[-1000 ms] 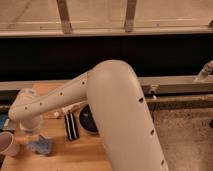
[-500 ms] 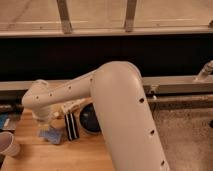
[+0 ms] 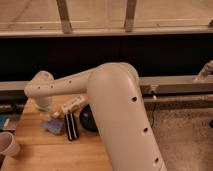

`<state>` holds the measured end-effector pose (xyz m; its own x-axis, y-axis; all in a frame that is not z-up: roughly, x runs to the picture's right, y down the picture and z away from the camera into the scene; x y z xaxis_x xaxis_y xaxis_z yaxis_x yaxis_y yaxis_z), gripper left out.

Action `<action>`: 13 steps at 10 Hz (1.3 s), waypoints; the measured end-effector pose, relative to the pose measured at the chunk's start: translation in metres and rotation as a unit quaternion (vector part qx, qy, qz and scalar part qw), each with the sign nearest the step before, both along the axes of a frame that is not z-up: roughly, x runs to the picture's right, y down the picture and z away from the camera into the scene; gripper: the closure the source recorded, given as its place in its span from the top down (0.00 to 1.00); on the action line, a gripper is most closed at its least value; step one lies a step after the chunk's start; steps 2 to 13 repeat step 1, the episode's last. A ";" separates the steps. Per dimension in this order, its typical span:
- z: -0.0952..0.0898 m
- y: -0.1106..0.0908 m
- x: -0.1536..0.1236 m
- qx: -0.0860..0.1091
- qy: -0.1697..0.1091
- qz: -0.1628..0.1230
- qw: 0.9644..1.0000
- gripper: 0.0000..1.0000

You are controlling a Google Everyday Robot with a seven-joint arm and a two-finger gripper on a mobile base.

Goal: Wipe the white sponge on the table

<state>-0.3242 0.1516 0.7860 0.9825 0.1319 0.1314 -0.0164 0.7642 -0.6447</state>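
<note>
The gripper (image 3: 44,106) hangs at the table's (image 3: 45,150) ten o'clock corner, its grip state indiscernible; sponge not identifiable.

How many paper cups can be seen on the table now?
1. The cup stands at the table's left edge, near the front. The arm covers much of the table, so others may be hidden. The claw is in view at the arm's left end.
</note>
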 end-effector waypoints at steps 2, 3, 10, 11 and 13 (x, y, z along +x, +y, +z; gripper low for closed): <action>-0.005 0.005 -0.006 0.001 -0.002 -0.003 1.000 0.00; -0.005 0.005 -0.006 0.001 -0.002 -0.003 1.000 0.00; -0.005 0.005 -0.006 0.001 -0.002 -0.003 1.000 0.00; -0.005 0.005 -0.006 0.001 -0.002 -0.003 1.000 0.00; -0.005 0.005 -0.006 0.001 -0.002 -0.003 1.000 0.00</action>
